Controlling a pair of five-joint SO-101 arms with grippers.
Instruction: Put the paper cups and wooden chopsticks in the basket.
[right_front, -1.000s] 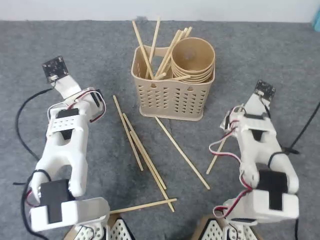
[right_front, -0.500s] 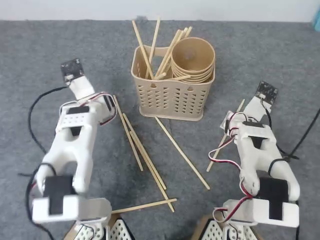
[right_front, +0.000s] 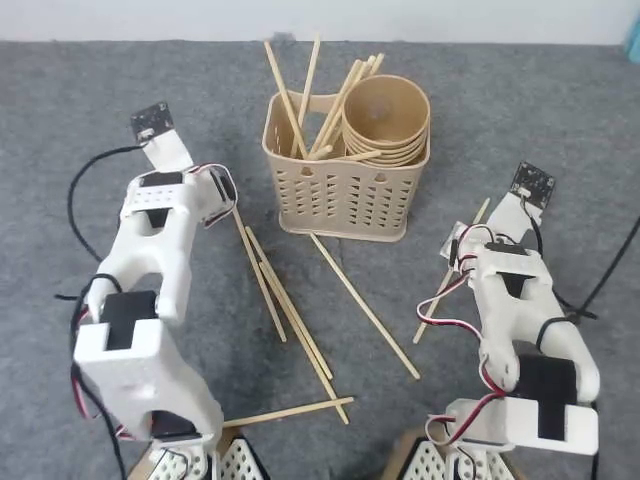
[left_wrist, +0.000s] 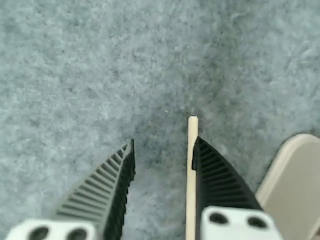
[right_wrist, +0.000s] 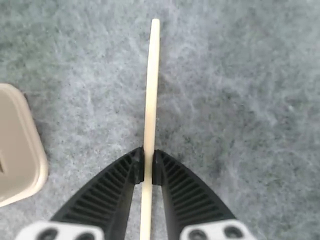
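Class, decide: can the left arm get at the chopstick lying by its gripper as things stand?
Probably yes: the open left gripper straddles one end of the chopstick, with nothing over it.

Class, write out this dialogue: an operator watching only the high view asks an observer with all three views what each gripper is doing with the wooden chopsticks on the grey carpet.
Operator: From the high view I can't judge the grip. Has the right gripper got a chopstick?
Observer: Yes. The right gripper is shut on a pale wooden chopstick, pinched between its black fingers.
Operator: And the left one?
Observer: The left gripper is open. The end of a second wooden chopstick lies between its fingers, close beside one of them.
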